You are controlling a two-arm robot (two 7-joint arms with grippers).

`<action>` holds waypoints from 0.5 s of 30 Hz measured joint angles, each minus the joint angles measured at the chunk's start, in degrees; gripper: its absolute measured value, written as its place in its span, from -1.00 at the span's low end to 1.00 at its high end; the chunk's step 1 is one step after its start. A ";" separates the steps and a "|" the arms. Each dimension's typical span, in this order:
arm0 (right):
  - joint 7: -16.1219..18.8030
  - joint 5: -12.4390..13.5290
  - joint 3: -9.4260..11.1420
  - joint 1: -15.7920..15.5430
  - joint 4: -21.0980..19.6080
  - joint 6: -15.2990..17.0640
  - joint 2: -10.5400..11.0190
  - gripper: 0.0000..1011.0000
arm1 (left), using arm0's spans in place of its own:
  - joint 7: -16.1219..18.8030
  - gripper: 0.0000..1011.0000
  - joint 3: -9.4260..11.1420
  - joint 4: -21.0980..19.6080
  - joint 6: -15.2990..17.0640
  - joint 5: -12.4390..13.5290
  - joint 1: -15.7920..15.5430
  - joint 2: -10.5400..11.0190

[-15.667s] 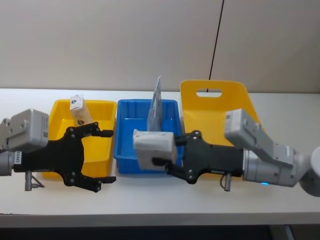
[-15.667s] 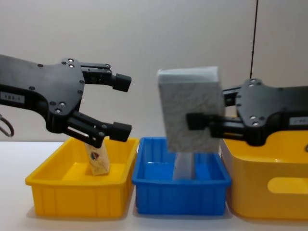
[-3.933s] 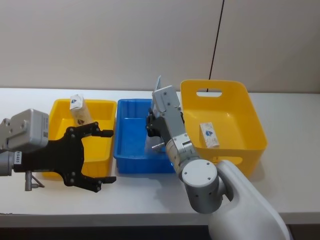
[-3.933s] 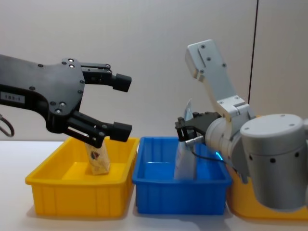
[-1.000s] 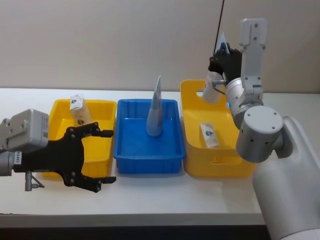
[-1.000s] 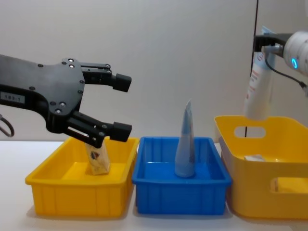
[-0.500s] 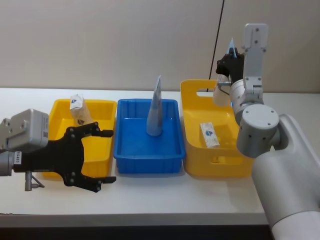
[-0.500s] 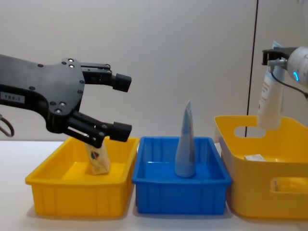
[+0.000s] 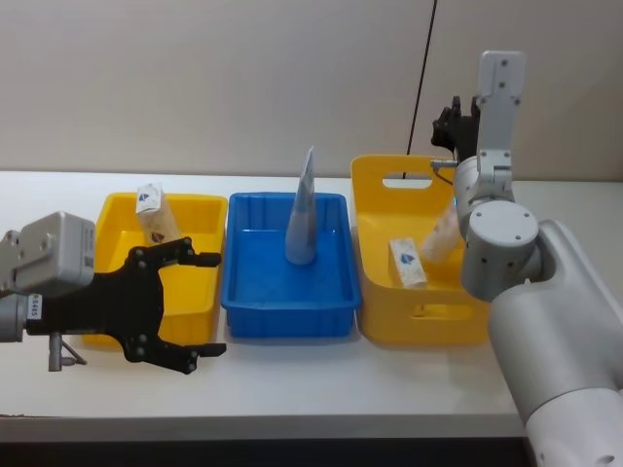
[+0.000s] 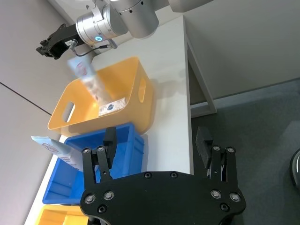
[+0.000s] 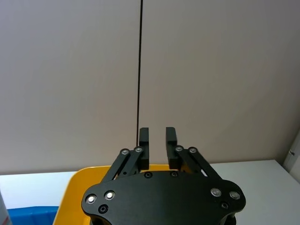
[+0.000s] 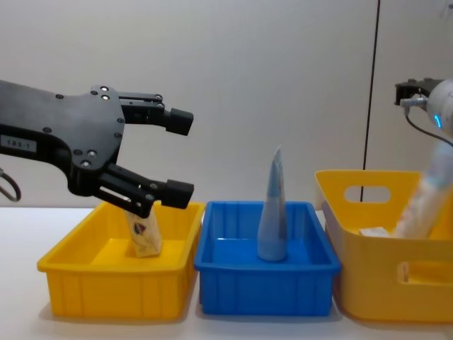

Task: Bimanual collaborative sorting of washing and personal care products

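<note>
Raised high above the back of the tall yellow handled bin (image 9: pixel 389 209), the right gripper (image 11: pixel 156 137) is seen with its fingers slightly apart and nothing between them. Below it, the white red-marked tube (image 9: pixel 441 233) is caught blurred and tilted inside that bin, its lower end close beside the small white packet (image 9: pixel 408 263) lying on the bin floor; whether it is touching the floor cannot be told. The pale blue tapered tube (image 9: pixel 303 211) stands upright in the blue bin (image 9: pixel 282 304), narrow end up. A small beige wrapped packet (image 9: pixel 153 213) leans at the back of the low yellow bin (image 9: pixel 190 292). The left gripper (image 9: pixel 206 303) is held over the table's (image 9: pixel 311 384) near edge, in front of the low yellow bin, with its fingers spread wide and empty.
</note>
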 joint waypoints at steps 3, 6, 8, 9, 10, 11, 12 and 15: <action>-0.37 -0.14 0.30 0.47 1.02 -0.43 -0.07 -0.49 | 0.00 0.98 0.00 0.00 0.00 0.00 0.00 0.00; -0.57 -0.32 0.48 0.67 1.59 -0.71 -0.14 -0.25 | 0.00 0.98 0.00 0.00 0.00 0.00 0.00 0.00; -0.60 -0.41 0.54 0.67 1.67 -0.80 -0.18 -0.16 | 0.00 0.98 0.00 0.00 0.00 0.00 0.00 0.00; -0.60 -0.43 0.57 0.67 1.67 -0.81 -0.19 -0.03 | 0.00 0.98 0.00 0.00 0.00 0.00 0.00 0.00; -0.58 -0.46 0.63 0.59 1.56 -0.83 -0.22 -0.01 | 0.00 0.98 0.00 0.00 0.00 0.00 0.00 0.00; -0.54 -0.47 0.65 0.51 1.40 -0.82 -0.23 0.04 | 0.00 0.98 0.00 0.00 0.00 0.00 0.00 0.00; -0.48 -0.49 0.67 0.38 1.21 -0.82 -0.26 0.12 | 0.00 0.98 0.00 0.00 0.00 0.00 0.00 0.00; 0.27 -0.49 0.67 -0.41 -0.06 -0.59 -0.28 0.27 | 0.00 0.98 0.00 0.00 0.00 0.00 0.00 0.00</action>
